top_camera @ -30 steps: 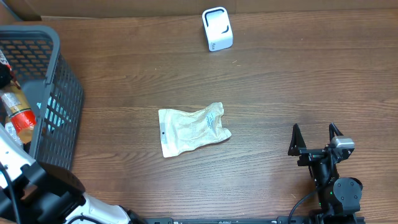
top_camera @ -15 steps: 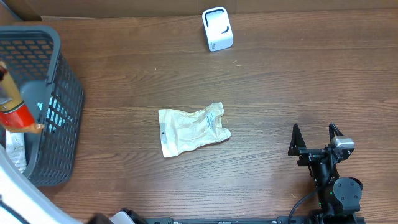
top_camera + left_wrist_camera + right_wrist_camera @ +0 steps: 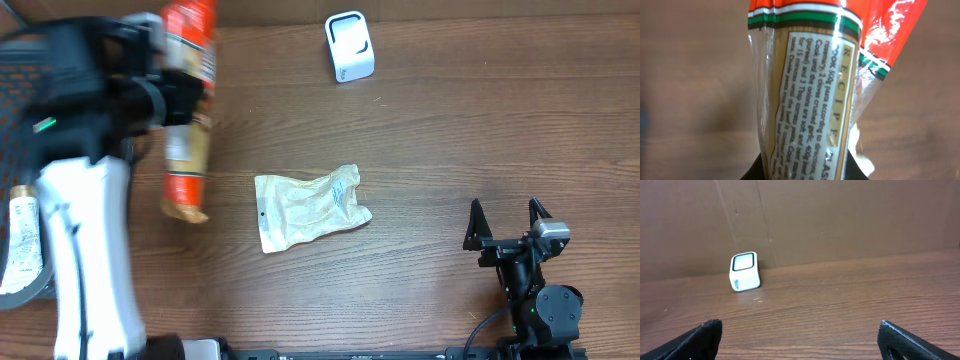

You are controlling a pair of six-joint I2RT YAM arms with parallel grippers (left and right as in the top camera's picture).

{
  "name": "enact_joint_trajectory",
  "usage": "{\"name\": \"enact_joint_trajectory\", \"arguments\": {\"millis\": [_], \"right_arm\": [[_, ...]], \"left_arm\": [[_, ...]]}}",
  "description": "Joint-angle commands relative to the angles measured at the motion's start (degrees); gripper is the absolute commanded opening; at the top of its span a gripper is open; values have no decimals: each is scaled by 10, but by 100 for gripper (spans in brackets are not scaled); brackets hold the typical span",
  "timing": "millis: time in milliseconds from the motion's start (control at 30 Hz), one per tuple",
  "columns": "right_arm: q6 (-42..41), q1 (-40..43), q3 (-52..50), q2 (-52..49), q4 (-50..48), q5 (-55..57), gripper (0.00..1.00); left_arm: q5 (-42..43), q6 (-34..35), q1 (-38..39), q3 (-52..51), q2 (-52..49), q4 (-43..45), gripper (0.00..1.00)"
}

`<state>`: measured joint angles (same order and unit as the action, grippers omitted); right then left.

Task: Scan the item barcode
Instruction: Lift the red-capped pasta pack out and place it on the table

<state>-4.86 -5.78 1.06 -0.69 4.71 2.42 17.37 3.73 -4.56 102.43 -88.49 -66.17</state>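
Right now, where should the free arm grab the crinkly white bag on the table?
The white bag lies flat on the table, so pinch its puffed-up, crumpled right edge, probably coming straight down from above. That raised edge is the side nearest the open right end effector.

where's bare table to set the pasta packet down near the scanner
Bare wood lies between the scanner and the crumpled pouch, and in the wide stretch from the pouch to the right arm. The left is crowded: the left arm and the pasta packet it holds.
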Motion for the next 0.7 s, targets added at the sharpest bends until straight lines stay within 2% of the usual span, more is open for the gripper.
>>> {"name": "enact_joint_trajectory", "arguments": {"millis": [0, 200, 500, 667], "right_arm": [[2, -4, -6, 5, -3, 5, 100], [2, -4, -6, 5, -3, 5, 100], [2, -4, -6, 5, -3, 5, 100], [2, -4, -6, 5, -3, 5, 100]], "left_arm": [[-68, 85, 66, -59, -22, 26, 4], [-137, 171, 102, -174, -68, 78, 4], [-170, 168, 101, -288, -116, 138, 4], [-178, 169, 106, -349, -138, 209, 4]]}}
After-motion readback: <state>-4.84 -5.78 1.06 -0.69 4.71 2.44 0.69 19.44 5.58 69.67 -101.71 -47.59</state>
